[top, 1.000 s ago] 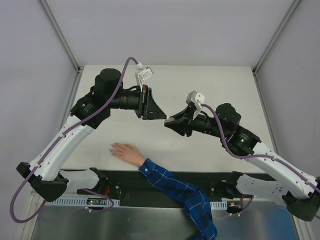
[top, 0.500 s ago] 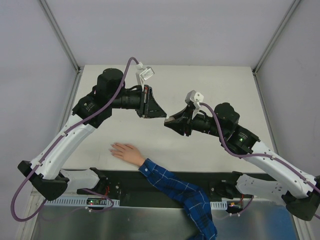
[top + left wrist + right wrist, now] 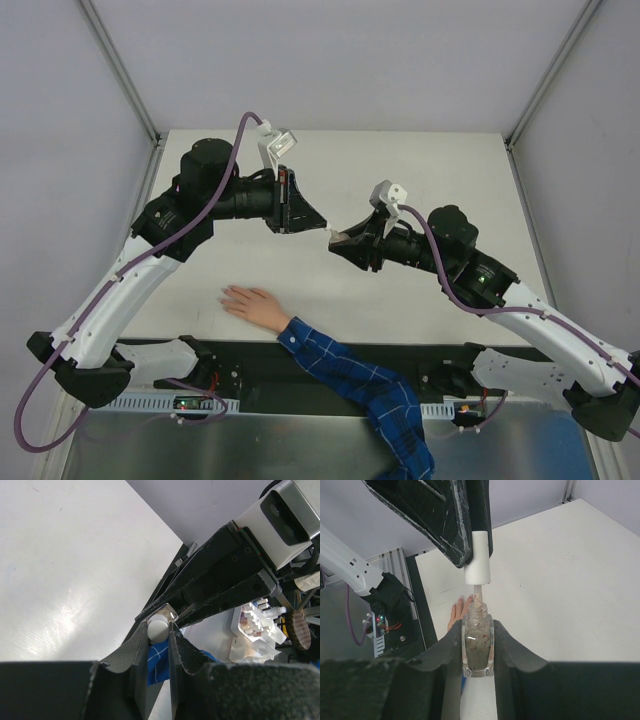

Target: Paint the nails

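White counter (image 3: pixel 400 160), pale walls around. We note the left fingers (image 3: pixel 320 226) clamped on a white cap (image 3: pixel 478 560), mid-frame in the top view. Its brush stem (image 3: pixel 478 594) reaches the neck of a small clear bottle (image 3: pixel 477 647), which is pinched between the right fingers (image 3: pixel 337 240). The nails (image 3: pixel 226 296) tip a pale hand (image 3: pixel 255 303) with a plaid sleeve (image 3: pixel 350 380), lying flat on the counter, lower left of centre.

White matte tabletop (image 3: pixel 440 170) at centre frame, with a soft glare patch. Pale grey walls (image 3: pixel 330 60) on three sides. Aluminium posts (image 3: pixel 120 70) at upper left and upper right. Black strip (image 3: pixel 250 360) and grey metal sheet (image 3: pixel 280 450) along the bottom edge
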Controlling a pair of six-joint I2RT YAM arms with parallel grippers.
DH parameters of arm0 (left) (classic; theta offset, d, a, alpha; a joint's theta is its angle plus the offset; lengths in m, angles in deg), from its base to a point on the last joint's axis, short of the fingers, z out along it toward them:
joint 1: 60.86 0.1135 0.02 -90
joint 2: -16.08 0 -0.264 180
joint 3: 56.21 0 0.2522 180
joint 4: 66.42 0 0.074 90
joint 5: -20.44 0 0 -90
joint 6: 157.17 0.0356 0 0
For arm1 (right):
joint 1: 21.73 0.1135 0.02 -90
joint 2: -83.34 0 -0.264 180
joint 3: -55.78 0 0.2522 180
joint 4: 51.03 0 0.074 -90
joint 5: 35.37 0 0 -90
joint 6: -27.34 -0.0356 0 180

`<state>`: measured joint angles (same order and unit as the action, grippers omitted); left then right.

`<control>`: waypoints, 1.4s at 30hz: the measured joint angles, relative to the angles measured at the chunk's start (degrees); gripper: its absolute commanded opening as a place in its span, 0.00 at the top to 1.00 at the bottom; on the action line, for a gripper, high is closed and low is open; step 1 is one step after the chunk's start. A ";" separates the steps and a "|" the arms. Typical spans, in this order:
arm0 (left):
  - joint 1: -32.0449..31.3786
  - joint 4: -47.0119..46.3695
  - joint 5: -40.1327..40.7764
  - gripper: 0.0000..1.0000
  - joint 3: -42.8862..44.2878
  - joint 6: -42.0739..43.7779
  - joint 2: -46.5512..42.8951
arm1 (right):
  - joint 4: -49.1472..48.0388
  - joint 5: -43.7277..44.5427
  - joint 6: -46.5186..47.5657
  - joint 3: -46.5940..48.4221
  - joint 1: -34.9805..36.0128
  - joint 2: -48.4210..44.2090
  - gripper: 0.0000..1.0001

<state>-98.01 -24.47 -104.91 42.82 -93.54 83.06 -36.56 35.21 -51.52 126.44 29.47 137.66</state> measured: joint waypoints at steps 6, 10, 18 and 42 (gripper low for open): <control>0.00 0.24 0.48 1.00 0.09 0.02 0.00 | 0.00 0.02 0.00 0.00 -0.02 0.00 1.00; 0.00 0.31 1.01 1.00 0.09 0.04 0.00 | 0.02 0.11 0.00 0.00 -0.02 0.00 1.00; 0.00 0.48 1.46 1.00 0.39 0.28 0.00 | 0.02 0.52 -0.02 0.00 -0.02 0.00 1.00; 0.22 1.84 5.86 1.00 0.63 0.72 -0.96 | -0.02 0.50 -0.02 -0.15 0.00 -0.55 1.00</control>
<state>-97.79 -22.64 -99.05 43.46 -92.82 82.10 -36.58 35.71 -51.54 126.29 29.47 137.12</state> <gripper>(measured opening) 0.152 0.271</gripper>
